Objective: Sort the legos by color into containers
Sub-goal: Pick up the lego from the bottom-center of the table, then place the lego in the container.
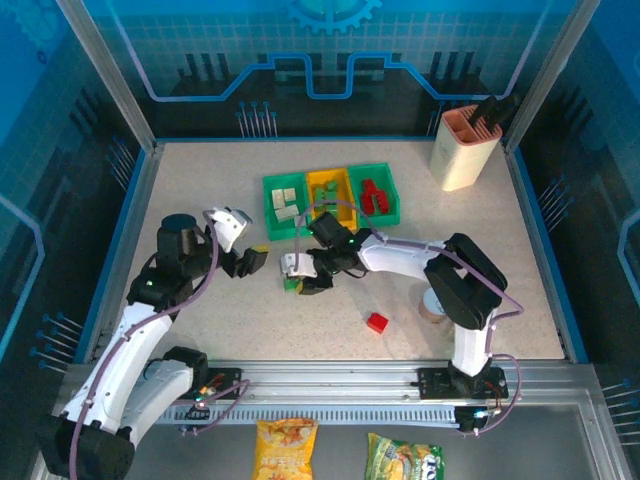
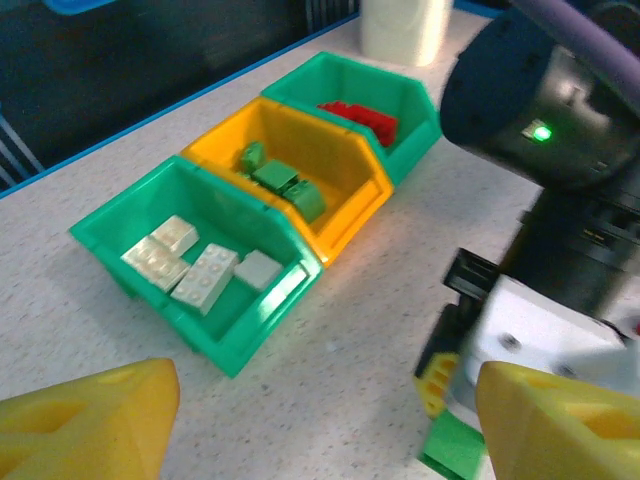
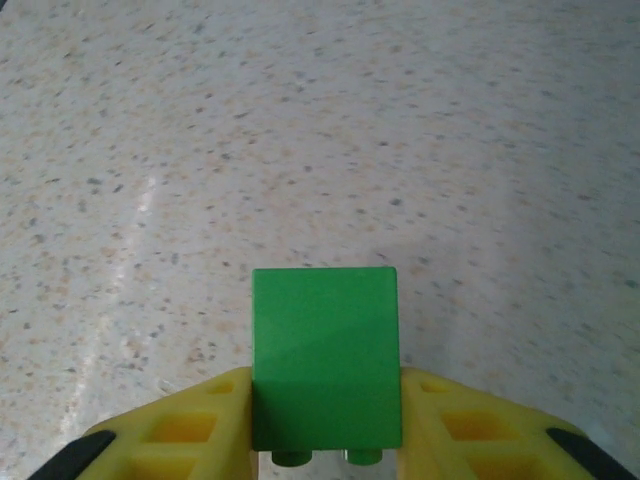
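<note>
Near the table's middle, from above, the right gripper (image 1: pixel 300 272) sits on a green brick (image 1: pixel 292 286). The yellow bin (image 1: pixel 330 173) lies just beyond it, far and slightly right, closest to this arm. From the left wrist, the left gripper (image 2: pixel 320 430) hangs spread and empty beside the bins. From the right wrist, yellow fingers (image 3: pixel 190 425) pinch the green brick's two sides.

table (image 1: pixel 200 190): pale, speckled | on it: three bins (image 1: pixel 328 173) in row, red brick (image 1: pixel 377 322), cream holder (image 1: pixel 462 150), round can (image 1: pixel 431 310)
</note>
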{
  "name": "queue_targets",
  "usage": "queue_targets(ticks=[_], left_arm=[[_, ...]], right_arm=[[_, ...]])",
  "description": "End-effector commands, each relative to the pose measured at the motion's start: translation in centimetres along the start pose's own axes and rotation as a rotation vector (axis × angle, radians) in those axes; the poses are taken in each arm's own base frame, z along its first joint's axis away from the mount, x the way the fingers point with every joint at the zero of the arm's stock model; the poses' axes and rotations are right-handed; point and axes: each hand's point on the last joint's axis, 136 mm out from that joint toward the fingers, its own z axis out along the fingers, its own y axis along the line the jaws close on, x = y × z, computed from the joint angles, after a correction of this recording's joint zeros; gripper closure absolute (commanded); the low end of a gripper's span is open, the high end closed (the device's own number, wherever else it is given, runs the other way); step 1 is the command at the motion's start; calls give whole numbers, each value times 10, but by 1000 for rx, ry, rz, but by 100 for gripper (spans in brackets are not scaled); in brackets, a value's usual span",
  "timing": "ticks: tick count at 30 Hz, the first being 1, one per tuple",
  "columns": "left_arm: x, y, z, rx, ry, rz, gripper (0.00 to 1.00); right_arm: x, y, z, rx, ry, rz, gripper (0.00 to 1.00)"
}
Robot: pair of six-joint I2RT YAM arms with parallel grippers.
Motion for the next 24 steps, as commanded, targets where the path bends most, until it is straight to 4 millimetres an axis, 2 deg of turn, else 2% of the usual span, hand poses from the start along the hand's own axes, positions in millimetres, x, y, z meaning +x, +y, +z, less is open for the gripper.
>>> queue_targets(ticks=[1,9,14,20,24], left_arm=[[-10,-19,-3,102,-70,43,21],[-11,-19,-4,100,-76,50,21],[-11,-19,-4,96,-73,51,21],[-10,-18,-3,90,-69,53,22],[-9,-18,-3,90,-67,51,21]], right_arm=[[-10,-25,-20,111,-63,101,66],[13,-92,-53,370,-36,358,69],[27,-127,-75,499,-13,509,71],[49,-156,-99,603,23,719,72],[74,-169,-112,659,102,902,72]])
